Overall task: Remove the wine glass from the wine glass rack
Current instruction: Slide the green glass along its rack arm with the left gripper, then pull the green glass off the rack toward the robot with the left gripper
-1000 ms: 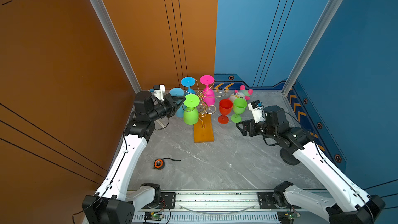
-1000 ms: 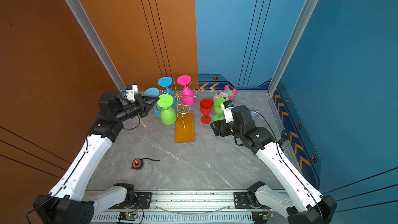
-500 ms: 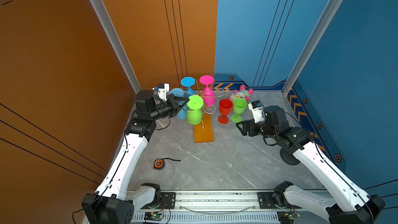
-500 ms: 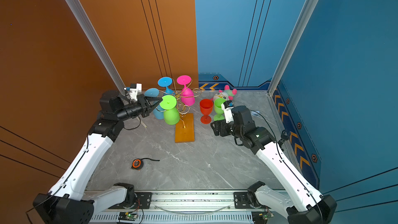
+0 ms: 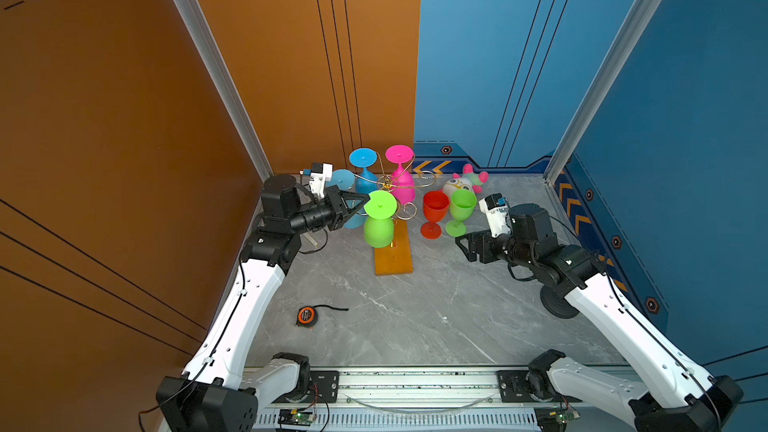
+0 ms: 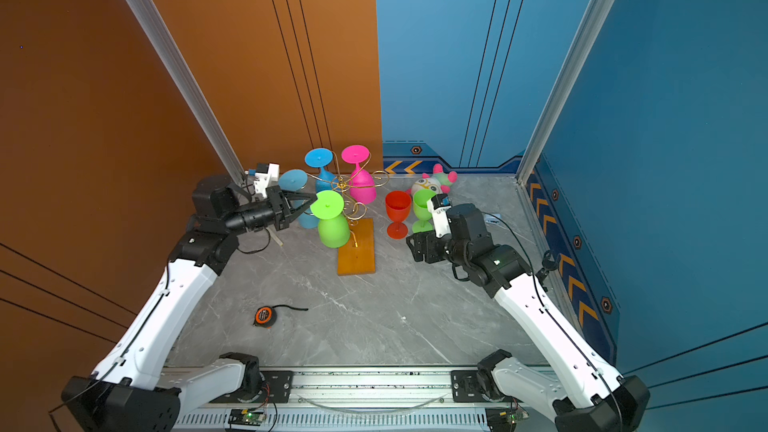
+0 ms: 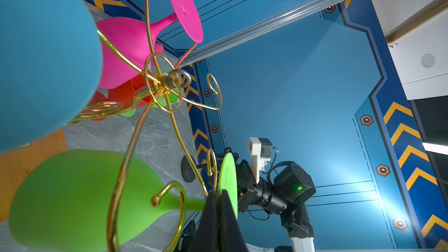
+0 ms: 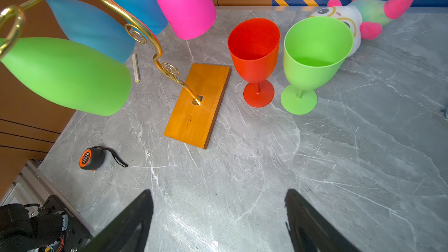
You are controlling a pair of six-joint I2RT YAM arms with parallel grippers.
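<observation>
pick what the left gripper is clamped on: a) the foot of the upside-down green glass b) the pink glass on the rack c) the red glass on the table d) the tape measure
a: in the left wrist view the left gripper is shut, its black fingers pinching the edge of the foot disc of the upside-down green glass.
</observation>
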